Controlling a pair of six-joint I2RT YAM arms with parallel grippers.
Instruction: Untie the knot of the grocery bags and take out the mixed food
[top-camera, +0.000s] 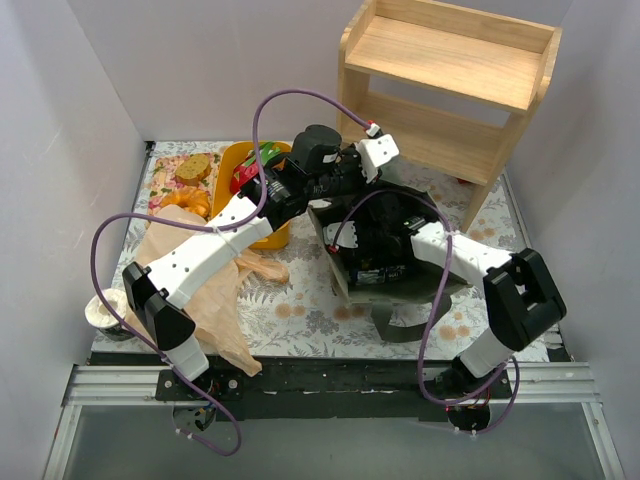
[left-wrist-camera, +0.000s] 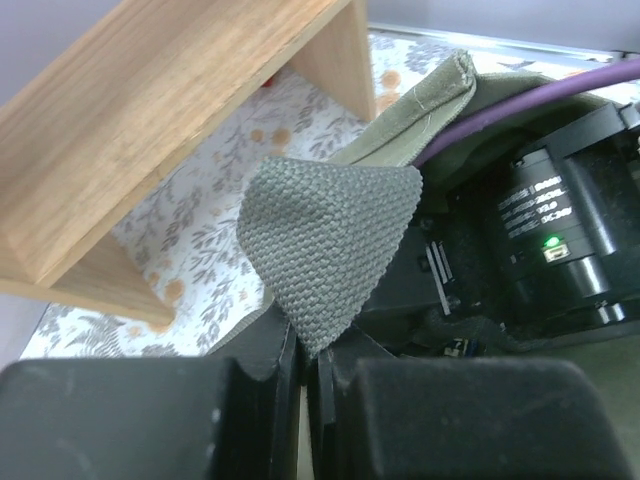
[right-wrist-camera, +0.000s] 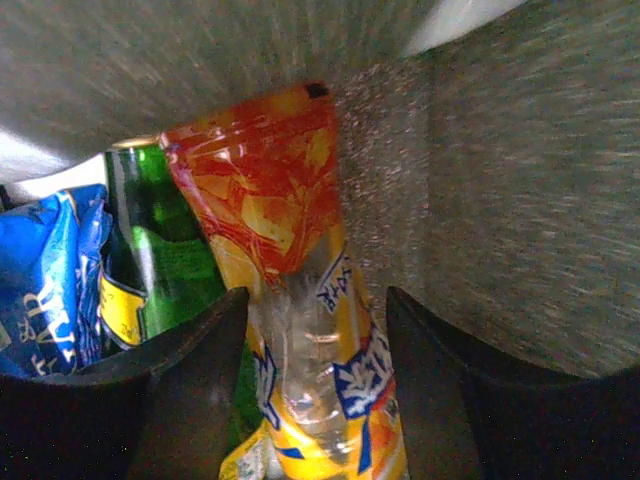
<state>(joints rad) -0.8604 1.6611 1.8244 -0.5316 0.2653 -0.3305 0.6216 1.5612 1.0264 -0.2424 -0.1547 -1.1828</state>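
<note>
Risk: the right fingers (right-wrist-camera: 190, 390), apart and straddling the orange packet (right-wrist-camera: 310, 330) inside the tote (left-wrist-camera: 330, 250), could close off-centre and tip it against the green bottle (right-wrist-camera: 150, 230); whether they touch it cannot be told; the left fingers (left-wrist-camera: 150, 420) are clamped on a tote fold; the bread slice (top-camera: 195, 167) lies at the surface's (top-camera: 300, 310) far-left corner.

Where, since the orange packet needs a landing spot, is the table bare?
Bare cloth lies between the tan plastic bag and the grey tote, at the front. A smaller strip runs between tote and wooden shelf. The back-left corner, around the bread slice, is crowded.
</note>
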